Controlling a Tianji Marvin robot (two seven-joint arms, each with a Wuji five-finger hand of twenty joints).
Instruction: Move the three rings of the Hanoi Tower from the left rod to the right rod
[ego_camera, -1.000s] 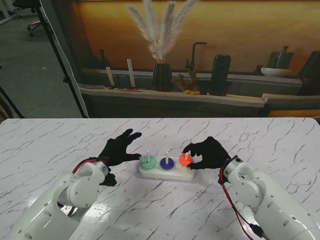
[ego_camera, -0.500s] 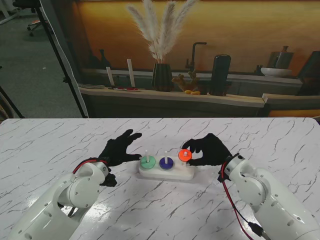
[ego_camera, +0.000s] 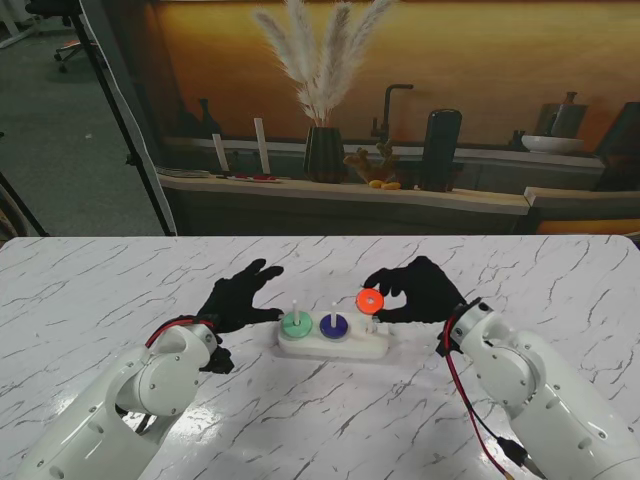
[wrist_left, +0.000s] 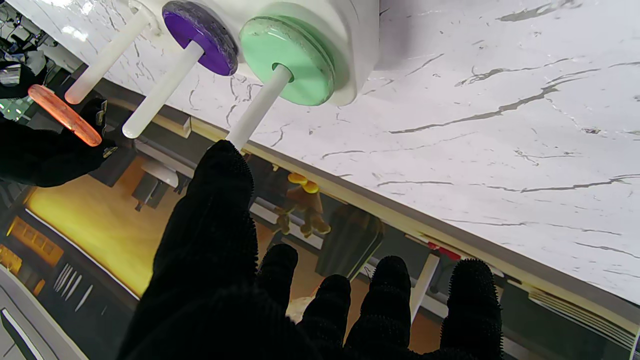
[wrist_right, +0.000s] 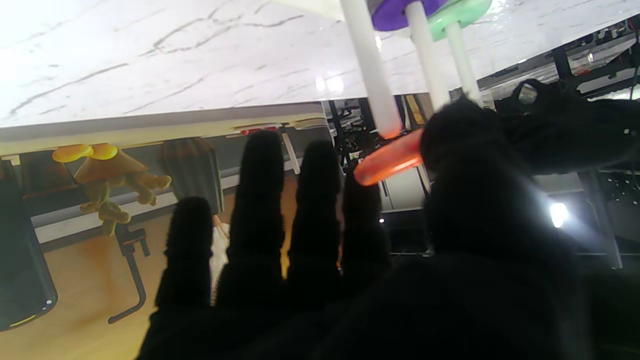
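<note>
— Up off its peg has come the orange ring: a second ago it lay low at the foot of the right rod, and half a second ago it was midway up. Now it sits level with that rod's tip.

— Who has it?

— The right hand, pinching it between thumb and a fingertip; its other fingers stand straight. From the right wrist view the ring's edge lies right at the end of the rod, and I cannot tell whether it has fully cleared the tip.

— And the other two rings?

— Unmoved. The green ring rests at the bottom of the left rod, the purple ring at the bottom of the middle rod, both on the white base.

— The left hand?

— The left hand has not shifted: fingers spread, holding nothing, just beside the base's left end. In its wrist view the thumb tip is close to the left rod's end.
</note>
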